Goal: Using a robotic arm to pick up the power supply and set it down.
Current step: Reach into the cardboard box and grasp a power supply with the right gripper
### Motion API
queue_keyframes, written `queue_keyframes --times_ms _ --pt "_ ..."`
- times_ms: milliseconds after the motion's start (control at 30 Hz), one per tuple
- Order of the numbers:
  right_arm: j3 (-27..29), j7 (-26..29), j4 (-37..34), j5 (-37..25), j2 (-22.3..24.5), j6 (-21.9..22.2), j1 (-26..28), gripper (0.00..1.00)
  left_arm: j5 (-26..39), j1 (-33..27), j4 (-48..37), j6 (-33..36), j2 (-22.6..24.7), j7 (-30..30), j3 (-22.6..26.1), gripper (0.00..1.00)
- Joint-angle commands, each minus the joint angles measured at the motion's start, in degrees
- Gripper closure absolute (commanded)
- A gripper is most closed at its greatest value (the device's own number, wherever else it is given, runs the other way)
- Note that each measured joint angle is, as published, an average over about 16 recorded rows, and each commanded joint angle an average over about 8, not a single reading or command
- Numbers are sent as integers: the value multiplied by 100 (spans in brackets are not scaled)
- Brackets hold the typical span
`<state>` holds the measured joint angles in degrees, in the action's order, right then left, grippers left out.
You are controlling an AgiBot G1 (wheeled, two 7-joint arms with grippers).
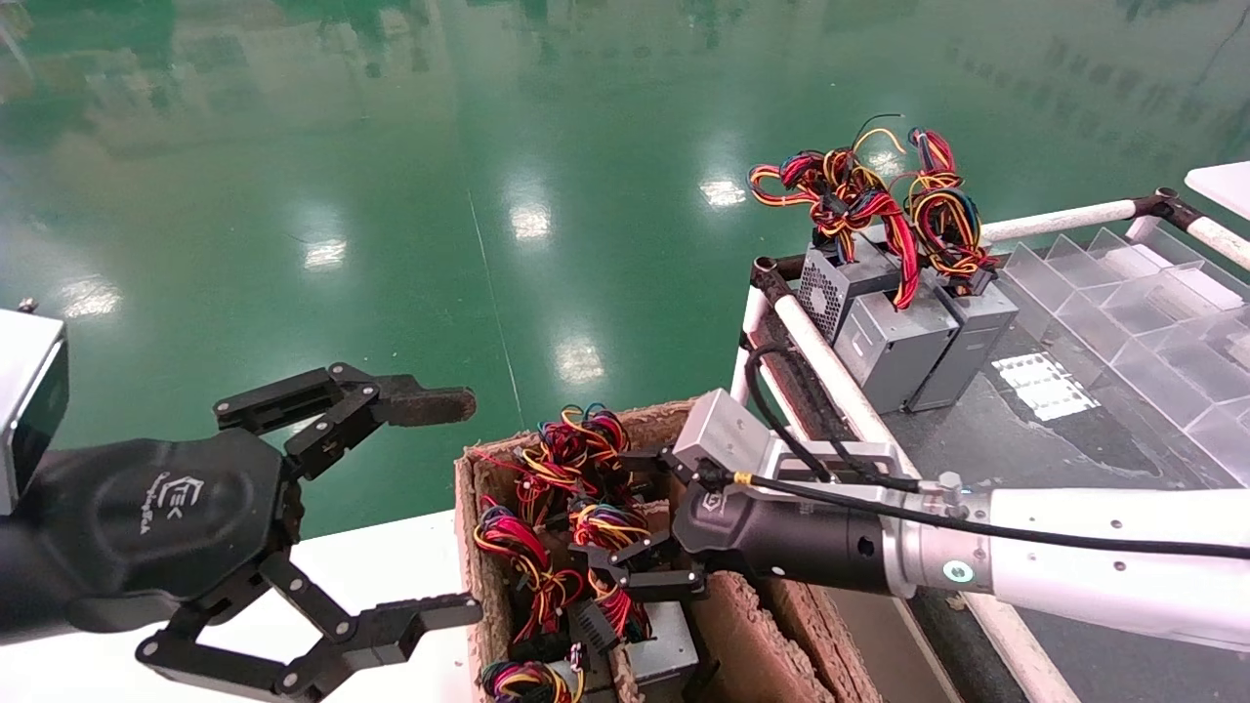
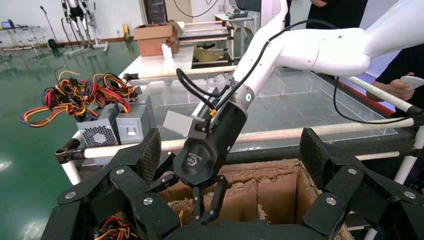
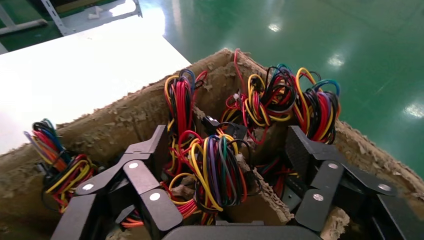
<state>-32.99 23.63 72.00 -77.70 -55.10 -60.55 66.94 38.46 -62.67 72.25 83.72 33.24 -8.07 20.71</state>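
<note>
Inside the cardboard box (image 1: 742, 625), the right gripper (image 1: 635, 571) reaches down with fingers spread around a power supply's wire bundle (image 3: 217, 167), not closed on it. The left gripper (image 1: 430, 508) hovers wide open beside the box, holding nothing. Three more power supplies (image 1: 898, 337) stand on the dark desk (image 1: 1074, 439), above a glossy green floor (image 1: 391, 195).

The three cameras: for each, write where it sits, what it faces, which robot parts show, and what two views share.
Head: up top, looking down at the box; both arms show.
Left wrist: behind the open left gripper, idle beside the box, facing the right arm.
Right wrist: behind the open right gripper, looking into the box at wire bundles.
Shared: head and left wrist both show the set-down power supplies.
</note>
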Motion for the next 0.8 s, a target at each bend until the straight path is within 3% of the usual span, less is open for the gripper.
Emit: queue_keyframes --times_ms 33,367,800 --pt "-16 22 -23 -52 -38 69 -14 100 0 0 0 0 0 0 0 0" --pt "3 -27 -68 -72 -51 211 -139 100 0 0 0 0 0 0 1 0" --pt "93 -88 -171 197 64 6 -184 100 -1 0 0 0 0 1 1 0"
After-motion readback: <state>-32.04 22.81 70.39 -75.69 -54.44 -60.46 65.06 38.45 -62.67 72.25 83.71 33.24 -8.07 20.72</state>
